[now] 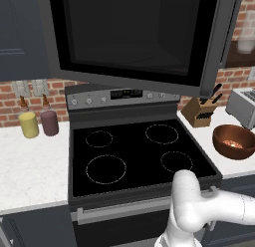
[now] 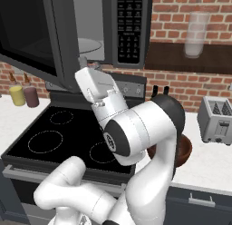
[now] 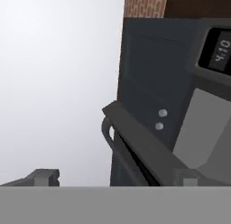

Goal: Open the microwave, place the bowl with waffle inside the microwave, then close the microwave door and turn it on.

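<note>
Bowl (image 1: 234, 141) w/ waffle (image 1: 232, 143) sits on desk (image 1: 30, 161), right of stove, low and well apart from tool (image 2: 83, 61). Tool is up by open door (image 1: 134, 37), released.

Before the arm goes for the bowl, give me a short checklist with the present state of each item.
1. Microwave door swung open: ok, it stands wide open over the stove.
2. Microwave cavity free for the bowl: ok as far as the right base view shows, only the turntable in there.
3. Gripper free: ok, jaws open, nothing between them, up at the door's edge.
4. Bowl within sight and upright: ok, on the counter right of the stove.
5. Waffle in the bowl: ok.
6. Clear path down to the bowl: cannot tell; knife block and toaster stand behind it.
</note>
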